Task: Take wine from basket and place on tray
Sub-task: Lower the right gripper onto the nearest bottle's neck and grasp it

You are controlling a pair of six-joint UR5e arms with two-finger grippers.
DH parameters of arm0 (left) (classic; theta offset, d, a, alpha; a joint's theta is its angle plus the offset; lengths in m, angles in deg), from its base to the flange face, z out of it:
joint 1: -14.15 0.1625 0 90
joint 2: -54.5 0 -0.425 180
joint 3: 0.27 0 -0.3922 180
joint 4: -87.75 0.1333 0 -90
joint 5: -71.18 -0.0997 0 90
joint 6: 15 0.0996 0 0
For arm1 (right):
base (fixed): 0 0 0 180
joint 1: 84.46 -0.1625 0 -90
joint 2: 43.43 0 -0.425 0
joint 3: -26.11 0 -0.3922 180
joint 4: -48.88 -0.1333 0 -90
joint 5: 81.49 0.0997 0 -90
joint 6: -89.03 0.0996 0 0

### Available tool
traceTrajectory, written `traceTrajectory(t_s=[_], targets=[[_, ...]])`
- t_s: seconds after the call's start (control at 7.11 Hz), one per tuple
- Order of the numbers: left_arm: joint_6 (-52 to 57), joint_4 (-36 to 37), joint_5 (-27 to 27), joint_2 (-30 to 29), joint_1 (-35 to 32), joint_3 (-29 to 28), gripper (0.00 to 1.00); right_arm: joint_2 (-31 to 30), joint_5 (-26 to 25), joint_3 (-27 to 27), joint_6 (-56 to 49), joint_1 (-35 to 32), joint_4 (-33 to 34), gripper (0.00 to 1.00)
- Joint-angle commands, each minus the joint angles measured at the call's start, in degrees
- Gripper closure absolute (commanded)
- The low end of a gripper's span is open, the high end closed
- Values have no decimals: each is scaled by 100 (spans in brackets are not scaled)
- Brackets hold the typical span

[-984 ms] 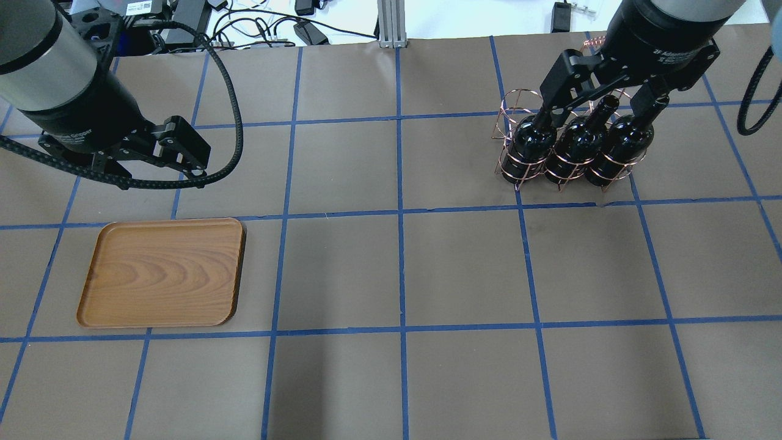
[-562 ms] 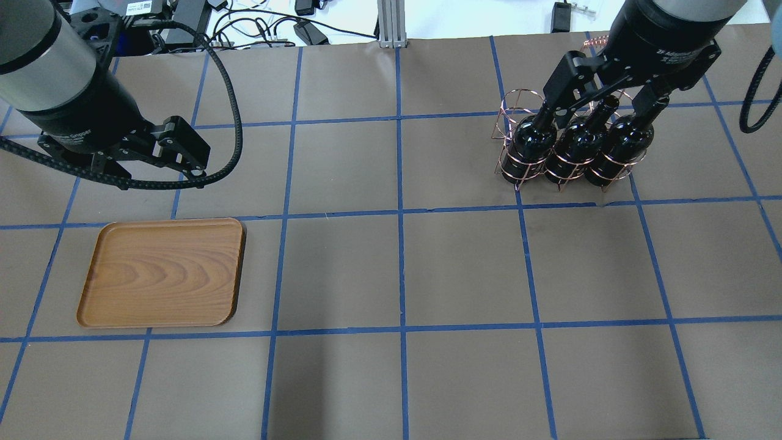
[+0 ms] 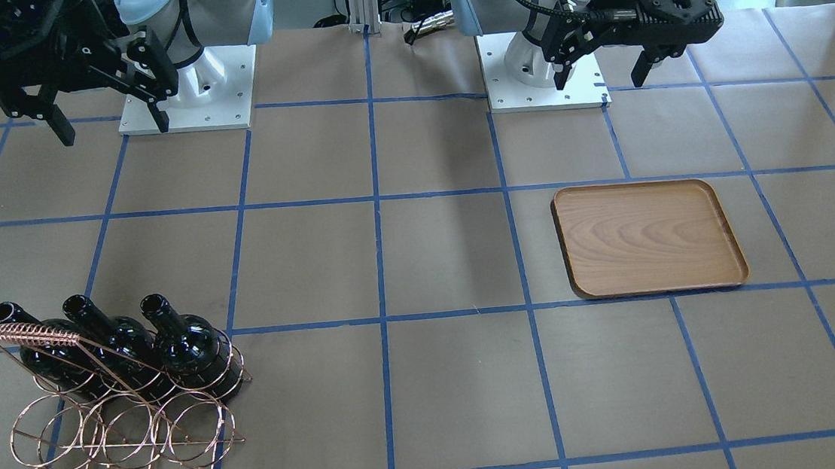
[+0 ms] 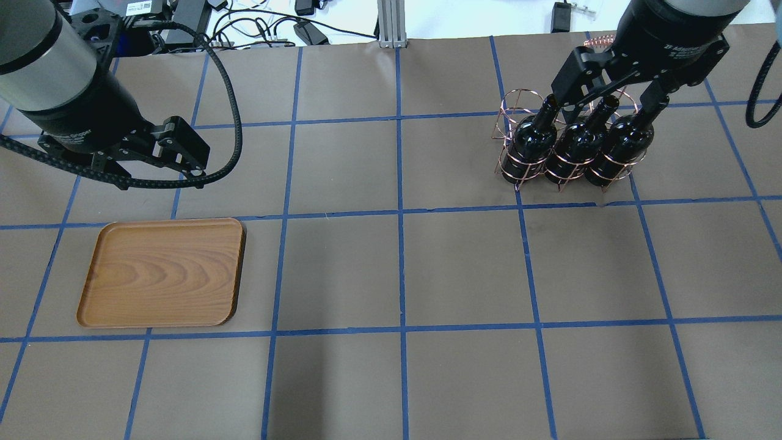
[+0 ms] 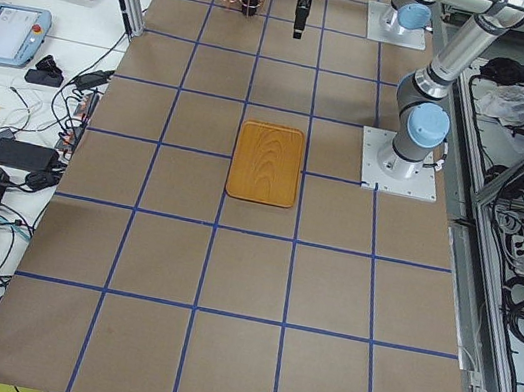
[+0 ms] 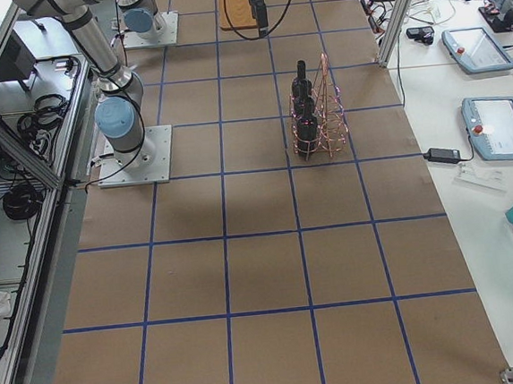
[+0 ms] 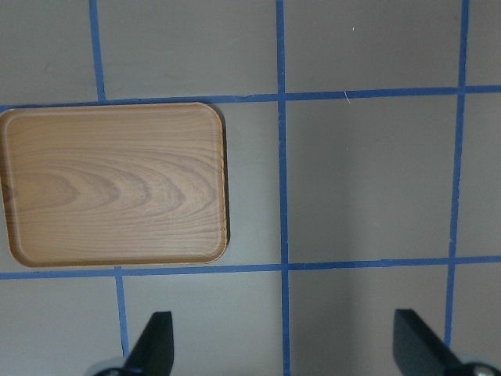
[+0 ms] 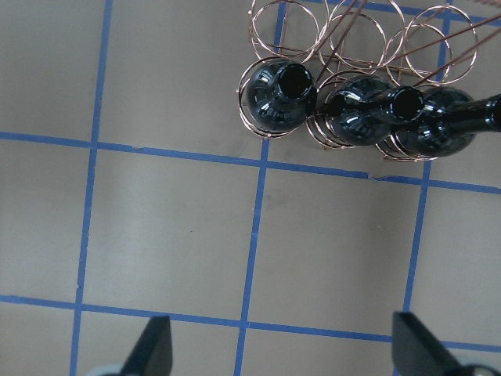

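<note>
Three dark wine bottles (image 4: 528, 143) (image 4: 571, 150) (image 4: 617, 150) lean side by side in the copper wire basket (image 4: 513, 116) at the far right. They also show in the front view (image 3: 185, 345) and in the right wrist view (image 8: 278, 94). My right gripper (image 4: 611, 101) is open and empty, hovering high on my side of the bottles; in its wrist view (image 8: 283, 352) the bottles lie beyond the fingertips. The wooden tray (image 4: 162, 272) lies empty at the left. My left gripper (image 4: 162, 159) is open and empty, hovering behind the tray (image 7: 113, 184).
The table is brown paper with a blue tape grid. Cables and electronics lie along its far edge (image 4: 256, 27). The two arm bases (image 3: 186, 96) (image 3: 542, 65) stand on white plates at the robot's side.
My right gripper has shifted a little up and to the right in the overhead view, away from the bottle shoulders, still open. The left arm, bottles and tray have not moved.
</note>
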Motion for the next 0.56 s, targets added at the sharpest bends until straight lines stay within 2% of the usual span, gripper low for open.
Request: traceTrajectory(t_s=[0.0,0.14,0.42], targets=[[2,-12,-6,-5,2,0,0,626,-87,-537,16,123,25,0],[-7,-3,20,-14,2,0,0,1083,-253,-846,8,141,51,0],[2,-12,3,-23,10,9,0,1613,-264,-849,-71,298,402,4]])
